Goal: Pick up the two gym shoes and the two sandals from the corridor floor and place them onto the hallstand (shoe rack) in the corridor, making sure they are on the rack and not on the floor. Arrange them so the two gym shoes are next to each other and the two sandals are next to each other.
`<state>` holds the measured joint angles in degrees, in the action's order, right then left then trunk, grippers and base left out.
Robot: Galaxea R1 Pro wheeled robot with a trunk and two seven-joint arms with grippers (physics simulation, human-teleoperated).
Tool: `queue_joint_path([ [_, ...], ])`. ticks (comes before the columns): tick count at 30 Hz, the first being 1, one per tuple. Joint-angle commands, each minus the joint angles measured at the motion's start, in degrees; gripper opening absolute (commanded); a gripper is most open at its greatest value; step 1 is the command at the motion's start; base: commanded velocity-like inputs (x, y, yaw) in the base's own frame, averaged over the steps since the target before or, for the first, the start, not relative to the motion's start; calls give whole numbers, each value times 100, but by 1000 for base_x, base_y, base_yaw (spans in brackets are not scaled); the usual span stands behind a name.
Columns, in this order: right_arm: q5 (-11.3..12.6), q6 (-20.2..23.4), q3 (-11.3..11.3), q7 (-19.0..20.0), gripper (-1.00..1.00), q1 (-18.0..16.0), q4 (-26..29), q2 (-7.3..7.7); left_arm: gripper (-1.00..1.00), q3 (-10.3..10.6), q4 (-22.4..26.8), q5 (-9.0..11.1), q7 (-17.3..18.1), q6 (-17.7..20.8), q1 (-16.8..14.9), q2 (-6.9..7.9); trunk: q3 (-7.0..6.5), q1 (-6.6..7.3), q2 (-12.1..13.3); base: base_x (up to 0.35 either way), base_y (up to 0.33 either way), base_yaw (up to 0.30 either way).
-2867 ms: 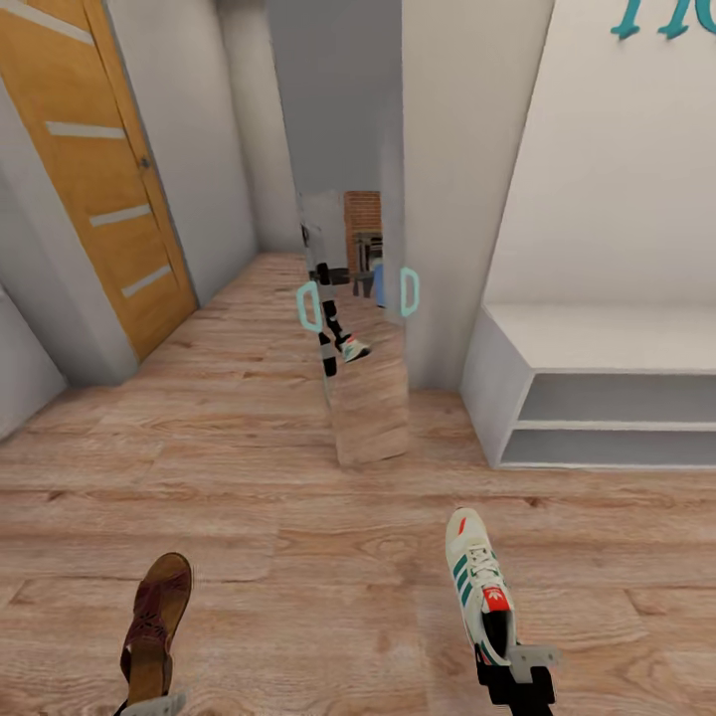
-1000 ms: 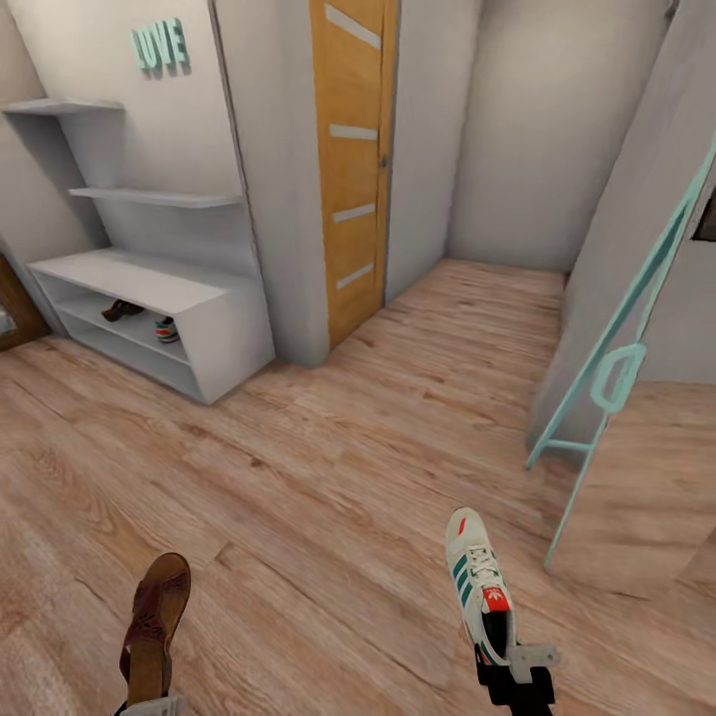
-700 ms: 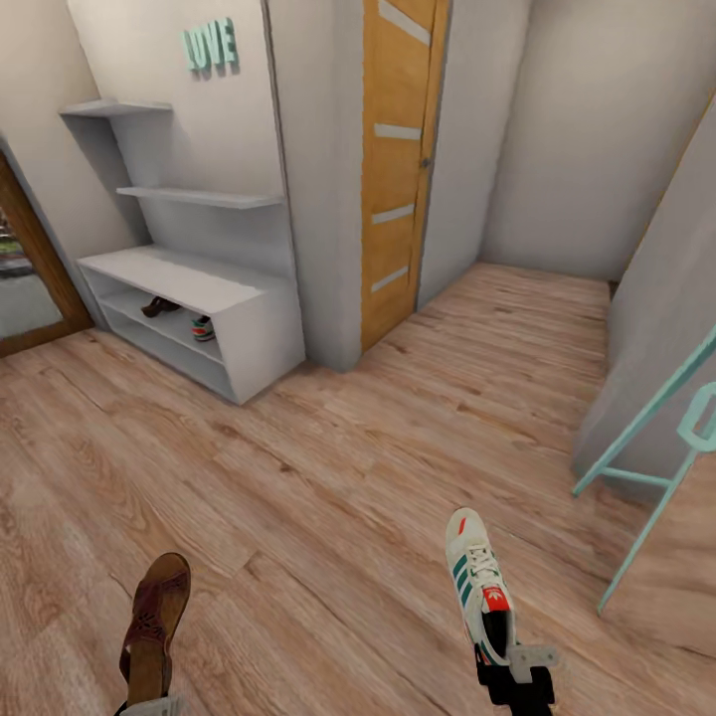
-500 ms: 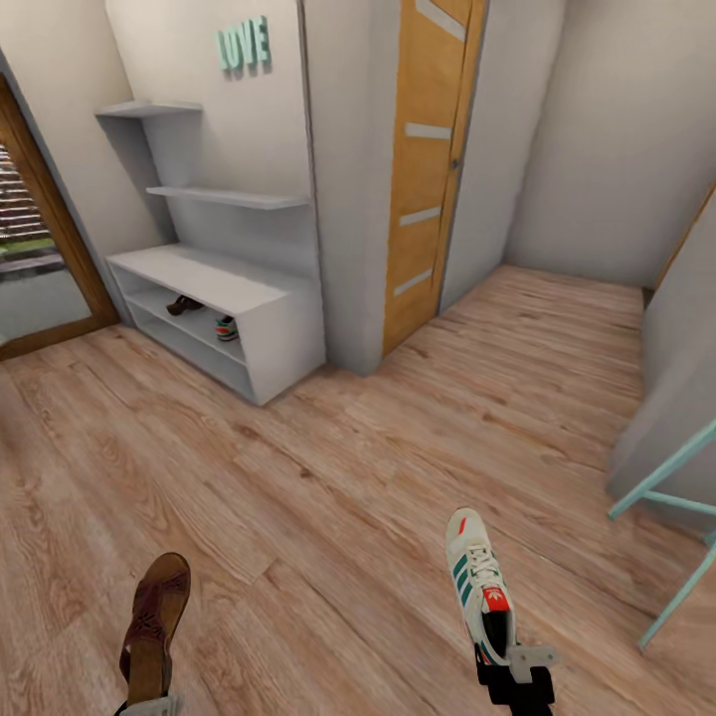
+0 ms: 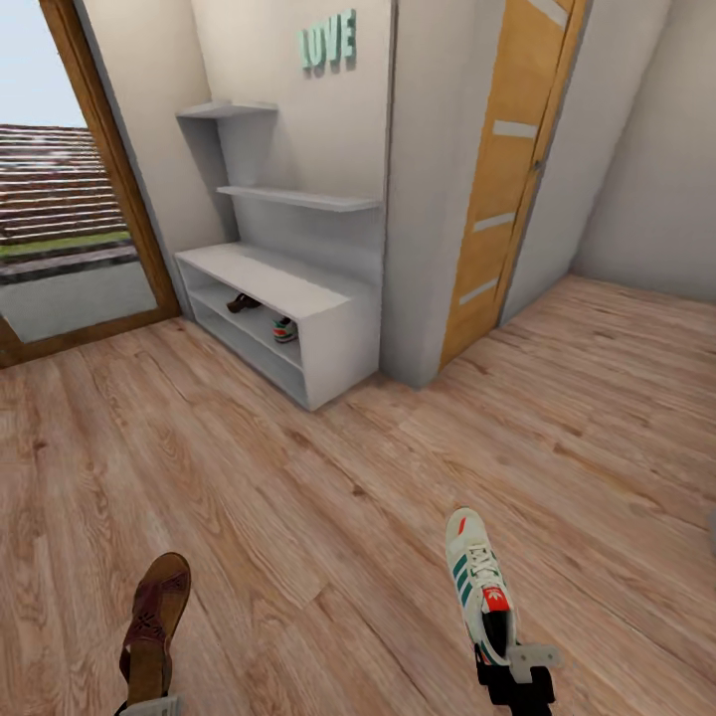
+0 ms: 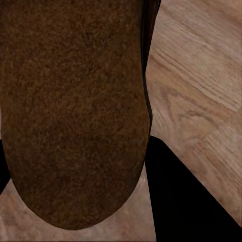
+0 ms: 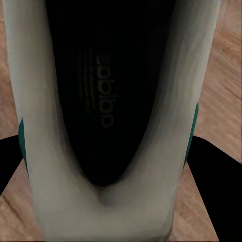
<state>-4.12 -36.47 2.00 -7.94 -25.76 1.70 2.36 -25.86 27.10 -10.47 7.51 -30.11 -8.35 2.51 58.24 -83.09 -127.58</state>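
Note:
My left gripper (image 5: 149, 704) at the view's lower left is shut on the heel of a brown sandal (image 5: 151, 622), which fills the left wrist view (image 6: 75, 111). A cream gym shoe (image 5: 477, 582) with green stripes is held by the heel in my shut right gripper (image 5: 515, 664); its dark inside shows close up (image 7: 106, 101). Both are carried above the corridor floor (image 5: 298, 517). The white hallstand (image 5: 328, 338) stands ahead to the left against the wall. On its shelf lie another sandal (image 5: 242, 302) and another gym shoe (image 5: 285, 328), side by side.
Floating shelves (image 5: 298, 197) and teal letters (image 5: 328, 42) are above the hallstand. A wall corner (image 5: 418, 199) and an orange door (image 5: 502, 189) stand to its right. A glazed door (image 5: 70, 199) is at the far left. Open floor lies between me and the hallstand.
The camera has turned left, so the hallstand has slid toward the picture's middle and the teal mirror frame has left view. Both shoes stay held the same way.

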Motion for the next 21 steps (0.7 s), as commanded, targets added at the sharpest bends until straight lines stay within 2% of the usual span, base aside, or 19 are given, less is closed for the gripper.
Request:
queue_joint_path([
  [1, -45, -9, 20, -58, -100, -3, -3, 1, -100, -51, -6, -69, 32, -21, -8, -5, 4, -1, -2, 242, 233, 279],
  [21, -45, -9, 20, -54, -100, -2, -3, 1, -100, -51, -3, -69, 32, -21, -8, -5, 4, -1, -2, 261, 234, 279],
])
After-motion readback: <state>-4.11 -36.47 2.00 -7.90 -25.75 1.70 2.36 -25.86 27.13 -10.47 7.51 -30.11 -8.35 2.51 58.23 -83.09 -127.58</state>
